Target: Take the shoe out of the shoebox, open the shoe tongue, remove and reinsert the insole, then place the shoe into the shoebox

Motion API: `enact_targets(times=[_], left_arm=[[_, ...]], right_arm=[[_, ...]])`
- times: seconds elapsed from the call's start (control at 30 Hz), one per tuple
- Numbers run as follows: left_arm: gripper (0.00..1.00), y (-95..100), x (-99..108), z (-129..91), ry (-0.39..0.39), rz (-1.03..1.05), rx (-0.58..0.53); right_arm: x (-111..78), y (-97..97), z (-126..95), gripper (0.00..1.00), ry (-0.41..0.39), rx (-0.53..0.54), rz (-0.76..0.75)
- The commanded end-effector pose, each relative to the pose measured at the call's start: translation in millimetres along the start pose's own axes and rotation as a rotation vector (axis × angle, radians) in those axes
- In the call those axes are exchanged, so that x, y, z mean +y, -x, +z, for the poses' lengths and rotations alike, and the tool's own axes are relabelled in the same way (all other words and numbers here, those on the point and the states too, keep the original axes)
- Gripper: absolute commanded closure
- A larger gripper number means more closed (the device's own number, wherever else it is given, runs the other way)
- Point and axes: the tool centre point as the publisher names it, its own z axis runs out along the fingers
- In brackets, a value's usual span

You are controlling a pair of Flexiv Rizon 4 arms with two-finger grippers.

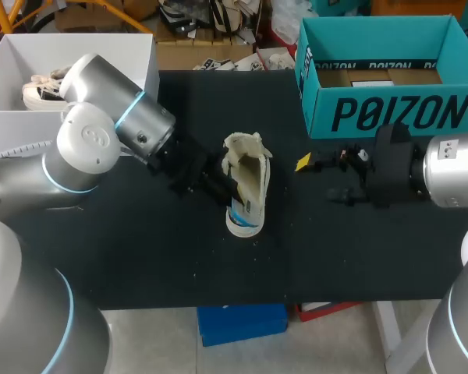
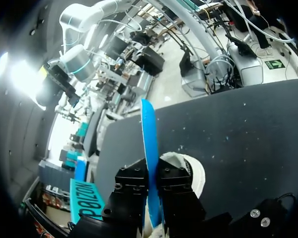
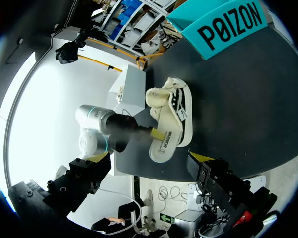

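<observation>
A cream-white low sneaker point(image 1: 248, 183) is seen lying on the black worktop point(image 1: 140, 257), about in its middle and outside of both boxes. The left claw point(image 1: 218, 185) is placed just beside the sneaker, on the side of the left arm. In the left wrist view this claw point(image 2: 151, 174) is closed narrowly on a thin bright blue insole point(image 2: 148, 134), which is gripped from two sides by the black fingers point(image 2: 133, 179) and is seen edge-on, pointing away from the claw. The lower end of the insole is hidden by the fingers, so it cannot be told if it is touching the sneaker point(image 2: 191, 171) behind them. The right claw point(image 1: 320, 178) is held over the worktop to the other side of the sneaker, apart from it, with only bare worktop between them. In the right wrist view its fingers point(image 3: 97, 157) are spread wide and nothing is held; the sneaker point(image 3: 171, 116) lies ahead of them. The open teal cardboard shoebox point(image 1: 390, 113) stands at the far right part of the worktop, behind the right claw. An open white box point(image 1: 78, 47) is found at the far left corner, with a second pale shoe point(image 1: 39, 89) inside, behind the left arm.
</observation>
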Motion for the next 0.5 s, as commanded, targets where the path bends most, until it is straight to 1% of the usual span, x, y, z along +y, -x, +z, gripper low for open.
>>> enact_targets(times=[0.03, 0.5], left_arm=[[1.00, -0.9, 1, 5, 0.042, 0.013, -0.006], [1.00, -0.2, 21, 8, 0.087, 0.000, -0.026]], right_arm=[[-0.2, -0.4, 0, 0.00, -0.001, -0.001, 0.000], [-0.2, -0.4, 0, 0.00, -0.001, -0.001, 0.000]])
